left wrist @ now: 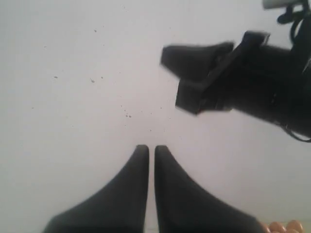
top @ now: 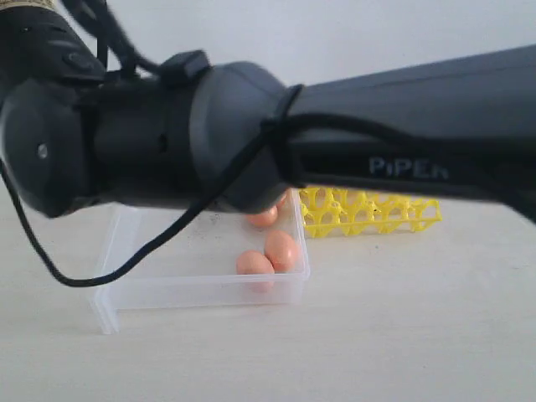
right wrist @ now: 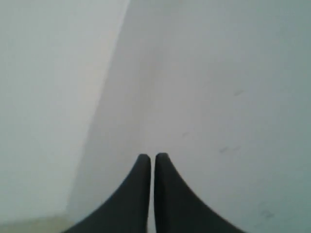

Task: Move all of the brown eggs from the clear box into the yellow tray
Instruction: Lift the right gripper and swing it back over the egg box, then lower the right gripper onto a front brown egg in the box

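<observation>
Four visible brown eggs [top: 280,249] lay loose in the clear box [top: 167,295] beside the yellow tray [top: 368,213], and with the left gripper [left wrist: 151,149] and right gripper [right wrist: 152,158] jaws nearly closed on nothing, descending unopened would likely knock eggs rolling.

A pale cream tabletop [top: 402,335] fills the lower exterior view and meets a plain white wall [top: 377,25] behind it, under soft, even light with only faint shadows. The left wrist view shows a white surface [left wrist: 73,121] flecked with tiny dark specks. The right wrist view shows a brighter white plane [right wrist: 43,97] meeting a greyer plane [right wrist: 233,73] along a straight edge.
</observation>
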`<state>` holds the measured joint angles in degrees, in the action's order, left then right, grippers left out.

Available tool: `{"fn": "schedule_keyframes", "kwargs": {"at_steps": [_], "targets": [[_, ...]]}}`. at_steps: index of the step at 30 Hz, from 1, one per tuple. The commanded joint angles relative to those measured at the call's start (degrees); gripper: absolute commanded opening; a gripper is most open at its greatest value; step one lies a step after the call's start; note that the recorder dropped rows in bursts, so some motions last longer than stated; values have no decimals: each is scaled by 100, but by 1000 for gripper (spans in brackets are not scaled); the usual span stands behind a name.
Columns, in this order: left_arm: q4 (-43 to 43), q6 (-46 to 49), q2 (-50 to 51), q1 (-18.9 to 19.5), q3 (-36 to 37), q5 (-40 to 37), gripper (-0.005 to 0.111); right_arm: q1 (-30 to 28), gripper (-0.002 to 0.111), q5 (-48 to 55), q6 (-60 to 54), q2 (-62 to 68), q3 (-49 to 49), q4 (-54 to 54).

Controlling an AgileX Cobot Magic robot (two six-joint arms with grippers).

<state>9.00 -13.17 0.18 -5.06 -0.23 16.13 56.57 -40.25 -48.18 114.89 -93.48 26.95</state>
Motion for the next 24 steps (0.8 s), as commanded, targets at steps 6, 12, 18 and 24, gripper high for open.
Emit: {"fn": "schedule_keyframes", "kwargs": {"at_steps": [6, 12, 18, 24], "targets": [[-42, -23, -18, -23, 23, -74, 4, -2612, 0, 5910, 2191, -25, 14, -195], [-42, -23, -18, -23, 23, -74, 4, -3427, 0, 7040, 1356, 352, -98, -224], [-42, -23, -18, -23, 23, -74, 4, -3538, 3, 8463, 2481, 1272, -1005, -1232], [-42, -23, -18, -23, 23, -74, 4, -3538, 47, 9058, 2567, 1899, -2016, -1407]]}}
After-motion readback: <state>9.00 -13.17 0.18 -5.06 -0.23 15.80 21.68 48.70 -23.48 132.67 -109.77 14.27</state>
